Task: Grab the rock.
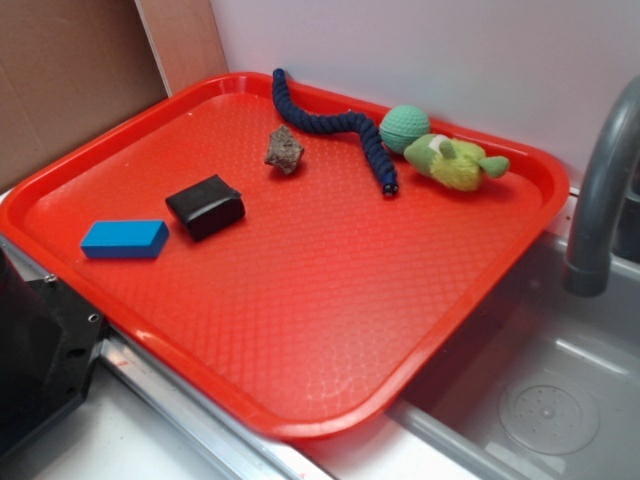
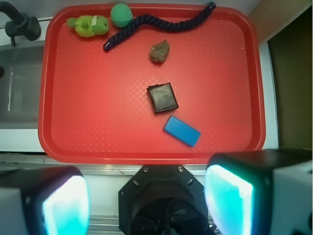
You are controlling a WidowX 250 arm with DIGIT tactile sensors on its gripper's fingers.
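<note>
in the exterior view a red tray (image 1: 300, 330) is filling most of the frame, sitting tilted over the edge of a grey sink (image 1: 540, 400); going left to right, a blue block (image 1: 124, 239) is lying at the left of the tray; just right of it, apart from it, a black block (image 1: 205, 206) is sitting; the rock (image 1: 285, 150) is resting further right and higher in the frame, near the tray's far side, touching nothing; a dark blue rope (image 1: 335, 125) is curving from the upper middle down to the right, passing just beside the rock; a green ball (image 1: 404, 127) is sitting at the rope's right, and a yellow-green plush toy (image 1: 455, 162) is lying against it; a grey faucet (image 1: 605, 190) is standing at the right edge.

in the wrist view the gripper (image 2: 146, 198) is hanging at the bottom of the frame, below the tray (image 2: 83, 112); its two fingers (image 2: 66, 205) are standing wide apart with nothing between them; the rock (image 2: 160, 51) is lying in the upper middle, above the black block (image 2: 162, 97) and well apart from the gripper; the blue block (image 2: 181, 130) is lying lower right of the black one.
</note>
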